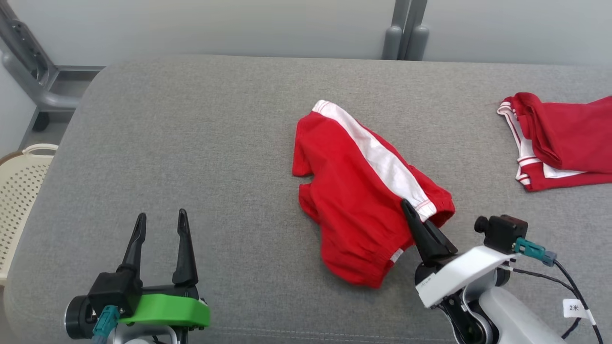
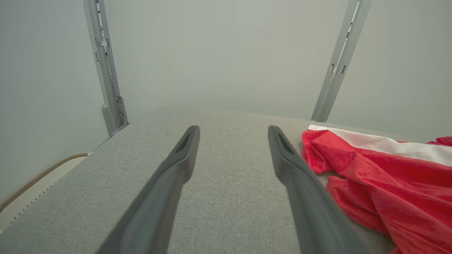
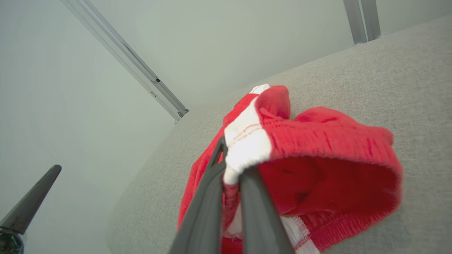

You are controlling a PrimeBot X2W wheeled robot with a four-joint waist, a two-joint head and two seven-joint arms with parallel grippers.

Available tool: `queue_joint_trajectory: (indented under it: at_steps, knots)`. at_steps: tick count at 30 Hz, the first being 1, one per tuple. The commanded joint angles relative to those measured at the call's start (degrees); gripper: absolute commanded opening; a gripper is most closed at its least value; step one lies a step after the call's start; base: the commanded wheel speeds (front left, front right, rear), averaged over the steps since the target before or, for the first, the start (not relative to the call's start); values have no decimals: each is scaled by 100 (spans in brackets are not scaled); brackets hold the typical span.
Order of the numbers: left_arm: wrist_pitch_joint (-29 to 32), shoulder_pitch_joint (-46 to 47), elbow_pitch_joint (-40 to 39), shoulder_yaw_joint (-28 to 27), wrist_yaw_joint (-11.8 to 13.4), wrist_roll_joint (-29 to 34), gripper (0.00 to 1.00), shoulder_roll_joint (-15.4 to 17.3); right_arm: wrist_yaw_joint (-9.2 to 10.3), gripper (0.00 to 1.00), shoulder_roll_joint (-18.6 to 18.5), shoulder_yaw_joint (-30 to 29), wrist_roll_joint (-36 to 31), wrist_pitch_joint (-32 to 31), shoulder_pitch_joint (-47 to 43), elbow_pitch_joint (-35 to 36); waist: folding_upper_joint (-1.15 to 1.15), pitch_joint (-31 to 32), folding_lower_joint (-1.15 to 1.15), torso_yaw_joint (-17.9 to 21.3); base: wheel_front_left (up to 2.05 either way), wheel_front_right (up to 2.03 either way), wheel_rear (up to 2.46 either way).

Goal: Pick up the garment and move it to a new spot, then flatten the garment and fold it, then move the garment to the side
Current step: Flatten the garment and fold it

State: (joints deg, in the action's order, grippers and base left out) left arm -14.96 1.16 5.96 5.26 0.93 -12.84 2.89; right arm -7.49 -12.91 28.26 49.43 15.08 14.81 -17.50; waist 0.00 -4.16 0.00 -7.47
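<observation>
A pair of red shorts with a white side stripe (image 1: 363, 191) lies crumpled in the middle of the grey padded table (image 1: 215, 143). My right gripper (image 1: 416, 217) is shut on the elastic waistband, at the white stripe end (image 3: 243, 151), at the garment's near right edge. In the right wrist view the waistband (image 3: 328, 141) gapes open beside the fingers. My left gripper (image 1: 160, 224) stands open above bare table at the lower left, well apart from the shorts. From the left wrist view the shorts (image 2: 381, 180) lie to the right of its open fingers (image 2: 293, 165).
A second red and white garment (image 1: 559, 138) lies at the table's right edge. A cream perforated basket (image 1: 19, 191) stands beside the table's left side. Grey frame posts (image 1: 404, 28) rise behind the far edge. Bare table spreads across the left half.
</observation>
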Motion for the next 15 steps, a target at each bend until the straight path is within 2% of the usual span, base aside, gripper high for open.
queue_joint_trajectory:
  at_steps: [1, 8, 15]
  knots:
    - [-21, -54, 13, 0, -20, -8, 100, 3, 0, 0, -143, 81, 126, 17, -123, 66, 0, 50, 0, 144, 0, 0, 0]
    - [-21, -22, 65, 49, -20, -21, 100, 3, 0, 0, -639, 90, 227, 5, -173, -173, 0, 59, 0, 301, 0, 0, 0]
    - [-21, -1, 120, 99, -38, -51, 100, 3, 0, 0, -641, -133, 54, 14, -67, -569, 0, 53, 0, 304, 0, 0, 0]
